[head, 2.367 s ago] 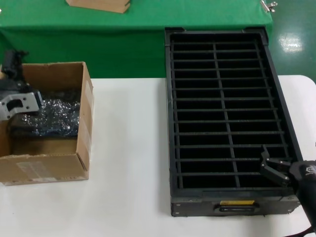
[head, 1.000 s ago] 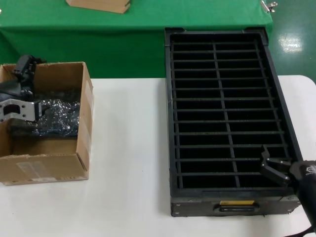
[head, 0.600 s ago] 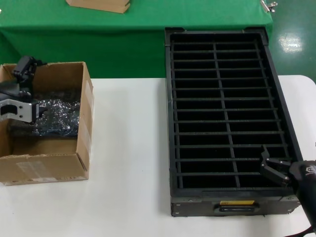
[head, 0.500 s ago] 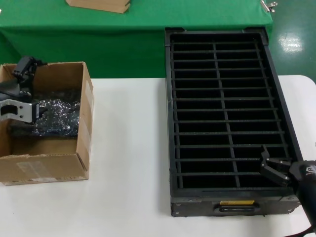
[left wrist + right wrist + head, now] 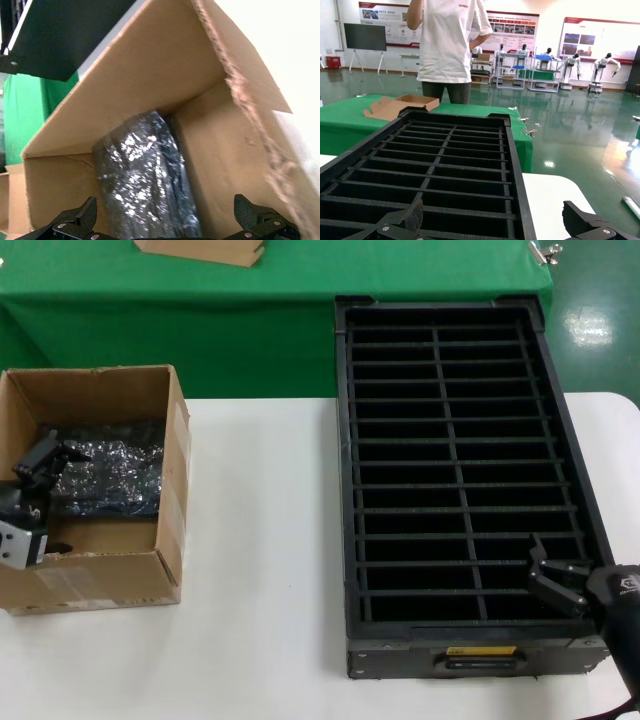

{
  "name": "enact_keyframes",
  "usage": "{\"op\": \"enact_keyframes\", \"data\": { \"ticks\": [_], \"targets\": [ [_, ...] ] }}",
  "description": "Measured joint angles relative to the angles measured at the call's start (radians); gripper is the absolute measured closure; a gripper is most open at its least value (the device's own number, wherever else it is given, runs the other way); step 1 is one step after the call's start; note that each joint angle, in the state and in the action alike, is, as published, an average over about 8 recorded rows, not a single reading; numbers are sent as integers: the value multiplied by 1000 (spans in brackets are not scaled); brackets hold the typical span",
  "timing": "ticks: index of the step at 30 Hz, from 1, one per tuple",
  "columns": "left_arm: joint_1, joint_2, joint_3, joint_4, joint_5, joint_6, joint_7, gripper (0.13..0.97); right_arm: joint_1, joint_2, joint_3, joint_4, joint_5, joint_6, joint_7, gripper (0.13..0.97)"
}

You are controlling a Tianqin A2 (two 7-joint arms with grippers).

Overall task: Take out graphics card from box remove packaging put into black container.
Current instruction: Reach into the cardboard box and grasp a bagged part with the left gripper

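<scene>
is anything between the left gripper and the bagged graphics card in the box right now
Nothing visible. The left gripper is inside the box near its left side with its jaws open, and the left wrist view shows the packaging lying directly ahead between them, with only the box walls around it. The card itself is hidden by the bag.

Place: robotics lab or demo hall
Signs: glossy green floor [image 5: 570, 135] — wall posters [image 5: 512, 25] — robots on display stands [image 5: 570, 75]

Crinkly glossy plastic packaging [image 5: 150, 185] — rough corrugated cardboard box [image 5: 168, 490]
</scene>
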Motion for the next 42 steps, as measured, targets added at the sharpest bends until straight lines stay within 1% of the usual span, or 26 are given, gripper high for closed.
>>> {"op": "enact_keyframes", "data": {
  "ticks": [4,7,14,18,25,35,42],
  "targets": [
    [-5,1,-5,22,-1,-13,14,132,0,0,0,0,0,0,0,129],
    [-7,4,-16,32,-8,-35,22,132,0,0,0,0,0,0,0,129],
    [-4,16,-48,44,-32,-125,30,132,0,0,0,0,0,0,0,129],
    [2,26,-55,48,-35,-174,24,132,0,0,0,0,0,0,0,129],
    [15,45,-67,53,-42,-242,13,132,0,0,0,0,0,0,0,129],
    [34,79,-119,56,-89,-343,46,132,0,0,0,0,0,0,0,129],
    [42,99,-160,57,-126,-397,86,166,0,0,0,0,0,0,0,129]
  ]
}}
